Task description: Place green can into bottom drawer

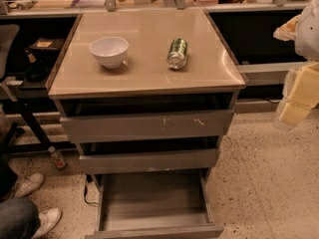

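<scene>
The green can (177, 53) lies on its side on the tan top of the grey cabinet (144, 78), right of centre, with one silver end facing me. Below the two upper drawer fronts, the bottom drawer (154, 218) is pulled out, and its plain grey floor shows with nothing on it. My gripper (291, 108) hangs at the right edge of the camera view, off the cabinet's right side. It is well apart from the can, well above the height of the top drawer.
A white bowl (109, 51) stands on the cabinet top left of the can. A person's white shoes (47, 219) and jeans are on the floor at lower left. A small bottle (56, 158) and a chair base are at left. A cluttered counter runs behind.
</scene>
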Robot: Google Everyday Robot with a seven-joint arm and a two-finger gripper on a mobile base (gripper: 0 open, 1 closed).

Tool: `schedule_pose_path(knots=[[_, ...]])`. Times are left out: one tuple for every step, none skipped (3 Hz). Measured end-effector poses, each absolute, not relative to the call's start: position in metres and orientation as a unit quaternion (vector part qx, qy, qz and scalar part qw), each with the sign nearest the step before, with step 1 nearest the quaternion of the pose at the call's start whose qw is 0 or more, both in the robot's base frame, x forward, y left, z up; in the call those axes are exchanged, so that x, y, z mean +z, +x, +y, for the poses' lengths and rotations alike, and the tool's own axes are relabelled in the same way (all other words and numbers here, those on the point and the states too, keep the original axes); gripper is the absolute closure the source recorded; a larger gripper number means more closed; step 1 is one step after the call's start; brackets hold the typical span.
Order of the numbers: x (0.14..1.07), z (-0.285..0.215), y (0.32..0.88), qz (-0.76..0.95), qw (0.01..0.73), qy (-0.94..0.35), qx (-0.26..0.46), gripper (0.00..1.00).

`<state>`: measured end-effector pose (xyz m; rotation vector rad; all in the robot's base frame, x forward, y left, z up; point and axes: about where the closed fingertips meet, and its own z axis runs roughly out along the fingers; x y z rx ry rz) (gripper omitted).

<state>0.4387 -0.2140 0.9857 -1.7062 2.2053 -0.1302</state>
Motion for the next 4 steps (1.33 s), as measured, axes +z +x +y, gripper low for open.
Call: schedule_pose_path(knots=[[0.986, -0.214, 0.439, 0.778, 0.174, -0.602, -0.046, 0.0], [0.981, -0.207, 0.441, 0.803, 0.185, -0.565, -0.032, 0.0], [0.971, -0.19, 0.467, 0.838, 0.194, -0.51, -0.008, 0.0], [0.962, -0.171, 0.495, 0.852, 0.186, -0.489, 0.011, 0.0]])
